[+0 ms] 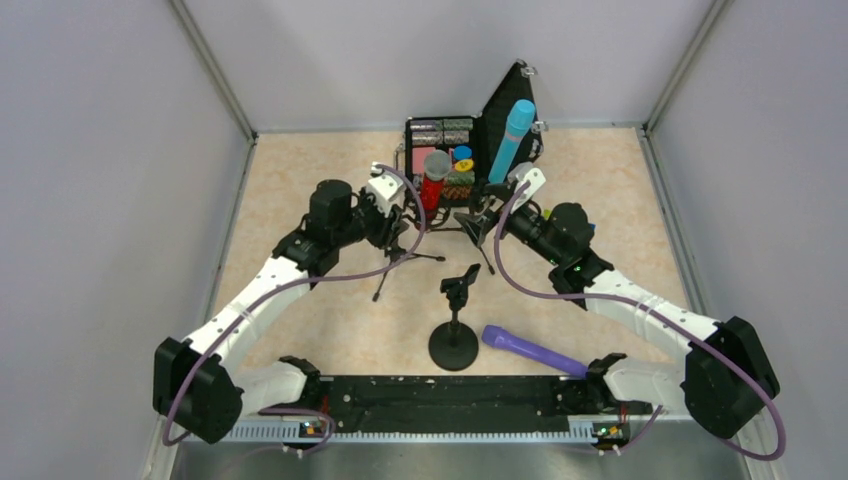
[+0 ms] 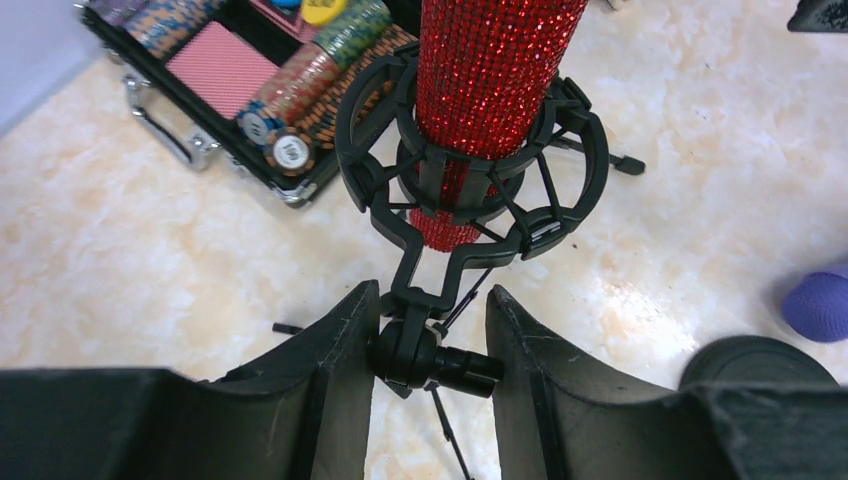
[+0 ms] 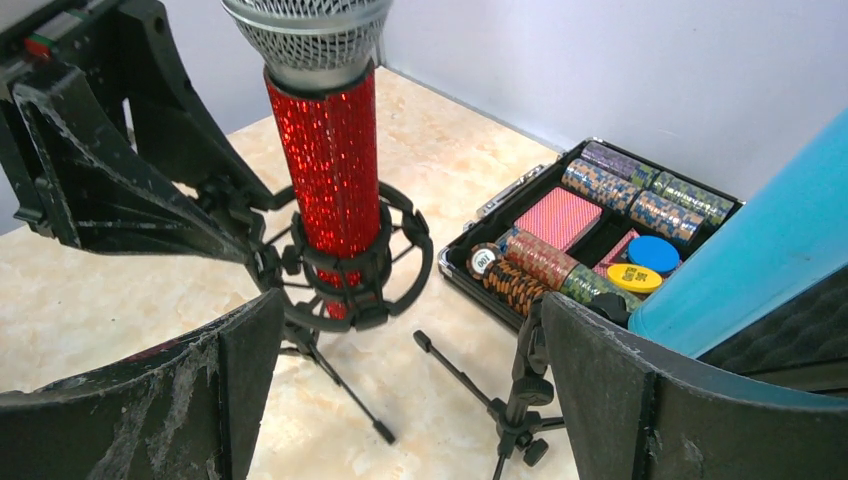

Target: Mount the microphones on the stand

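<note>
At 12 o'clock on the table (image 1: 300, 200) sits an open black case (image 1: 409, 140), lid (image 1: 503, 100) raised at its 3 o'clock side. The case holds rows of poker chips (image 3: 610, 170), two red-backed card decks (image 3: 565, 215), a blue disc (image 3: 655, 252) and a yellow disc (image 3: 640, 276). The red microphone (image 1: 432, 185) stands upright just in front of the case, seated in a black shock mount (image 2: 395, 225) on a tripod. The blue microphone (image 1: 512, 140) leans at about 1 o'clock, its lower end by a second tripod stand (image 3: 520, 400). The purple microphone (image 1: 535, 350) lies flat at 5 o'clock, near the round-base stand (image 1: 454, 345), whose clip is unoccupied. The left arm extends from 7 o'clock toward 11 o'clock. The left gripper (image 2: 430, 292) slants downward beside the mount, fingers (image 2: 330, 370) closed on the pivot joint (image 2: 420, 352) under the red microphone. The right arm extends from 5 o'clock toward 12 o'clock. The right gripper (image 3: 410, 300) has its jaws spread wide, holding nothing; the second tripod's post stands between them, nearer one finger.
</note>
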You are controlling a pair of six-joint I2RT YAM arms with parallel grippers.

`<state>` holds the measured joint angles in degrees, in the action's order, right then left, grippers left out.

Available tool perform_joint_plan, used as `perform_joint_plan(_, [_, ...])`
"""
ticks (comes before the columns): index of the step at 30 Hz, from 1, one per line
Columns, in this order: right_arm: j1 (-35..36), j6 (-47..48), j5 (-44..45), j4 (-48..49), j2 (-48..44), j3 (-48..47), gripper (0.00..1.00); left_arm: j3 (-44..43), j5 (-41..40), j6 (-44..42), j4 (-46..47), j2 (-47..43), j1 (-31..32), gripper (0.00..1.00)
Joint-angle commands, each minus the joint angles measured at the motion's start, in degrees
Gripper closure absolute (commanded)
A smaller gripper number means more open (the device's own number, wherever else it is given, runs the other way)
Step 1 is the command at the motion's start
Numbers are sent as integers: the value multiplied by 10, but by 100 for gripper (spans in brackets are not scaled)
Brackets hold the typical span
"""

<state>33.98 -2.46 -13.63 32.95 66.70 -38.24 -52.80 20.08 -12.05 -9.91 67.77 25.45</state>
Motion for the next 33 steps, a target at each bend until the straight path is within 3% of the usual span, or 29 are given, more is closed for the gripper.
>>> perform_joint_plan(1, [3,11,3,13,-17,1,4,7,-54,13,120,-49,-6,100])
perform_joint_plan(33, [2,14,4,-1,-27,8,3,-121,-188,52,146,-42,-20,100])
